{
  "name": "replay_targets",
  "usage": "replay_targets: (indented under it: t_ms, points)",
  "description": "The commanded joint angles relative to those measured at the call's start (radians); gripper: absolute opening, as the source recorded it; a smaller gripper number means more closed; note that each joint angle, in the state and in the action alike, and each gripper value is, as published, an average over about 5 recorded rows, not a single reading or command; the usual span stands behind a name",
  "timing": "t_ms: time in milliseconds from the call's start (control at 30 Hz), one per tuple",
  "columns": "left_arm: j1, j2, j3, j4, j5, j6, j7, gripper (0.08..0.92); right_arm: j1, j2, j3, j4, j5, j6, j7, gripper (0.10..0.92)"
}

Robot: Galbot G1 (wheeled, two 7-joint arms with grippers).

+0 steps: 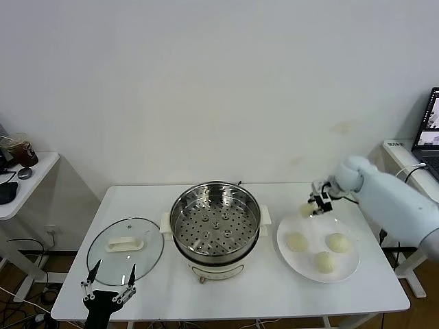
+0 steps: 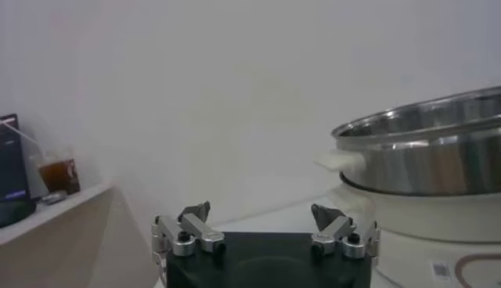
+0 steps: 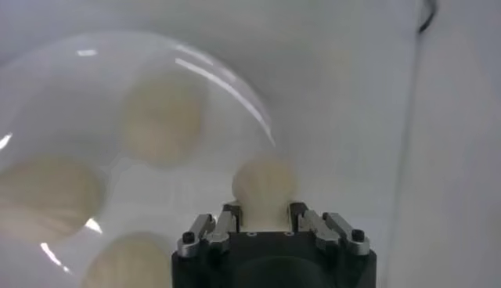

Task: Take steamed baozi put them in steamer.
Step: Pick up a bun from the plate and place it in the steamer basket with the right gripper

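- While the right arm reaches in from the right side of the table, bent at the elbow, its right gripper [image 1: 317, 204] hangs above the far left rim of the white plate [image 1: 285, 251], fingers clamped on one steamed baozi [image 1: 306, 209].
- From the right wrist camera, that bun [image 3: 264, 186] sits squarely between the two fingertips [image 3: 228, 220], round and smooth, cream-white, lifted clear of the plate [image 3: 74, 94] below it.
- Three more baozi rest on the plate: one toward the steamer side [image 1: 296, 241], one toward the right [image 1: 337, 242], one at the near edge [image 1: 325, 262]. They lie apart from each other, all the same pale, rounded shape.
- The steamer [image 1: 215, 226] stands at the middle of the white table [image 1: 151, 199], just left of the plate; its shiny steel pot sits on a cream base with side handles, and the perforated tray [image 1: 214, 229] inside holds no bun.
- The left gripper [image 1: 108, 282] waits low at the near left edge of the table, fingers spread apart, just in front of the glass lid [image 1: 125, 251] that lies flat with its white handle up.
- The left wrist camera shows those spread fingers [image 2: 192, 229] and the steamer's steel wall [image 2: 438, 156] off to one side.
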State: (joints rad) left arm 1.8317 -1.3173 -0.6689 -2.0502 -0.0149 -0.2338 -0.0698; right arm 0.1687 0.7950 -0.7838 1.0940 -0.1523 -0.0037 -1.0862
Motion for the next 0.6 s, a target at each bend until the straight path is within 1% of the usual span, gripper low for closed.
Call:
replay_targets:
  t_ms: [33, 200, 300, 433, 600]
  points:
    - [-0.005, 0.008, -0.001, -0.011, -0.007, 0.001, 0.001, 0.823, 0.328, -0.037, -0.200, 0.148, 0.226, 0.041, -0.016, 0.413]
    - [-0.011, 0.015, -0.010, -0.018, -0.015, 0.001, 0.002, 0.823, 0.480, 0.079, -0.335, 0.170, 0.353, 0.108, -0.024, 0.416]
    - [-0.014, 0.014, -0.017, -0.023, -0.020, 0.002, 0.003, 0.823, 0.501, 0.167, -0.377, 0.182, 0.386, 0.160, -0.027, 0.416]
    - [-0.011, 0.016, -0.031, -0.030, -0.026, 0.003, 0.003, 0.823, 0.505, 0.307, -0.417, 0.179, 0.381, 0.241, -0.032, 0.416]
    - [-0.006, 0.014, -0.053, -0.043, -0.033, 0.004, 0.005, 0.823, 0.472, 0.474, -0.459, 0.133, 0.295, 0.380, -0.021, 0.416]
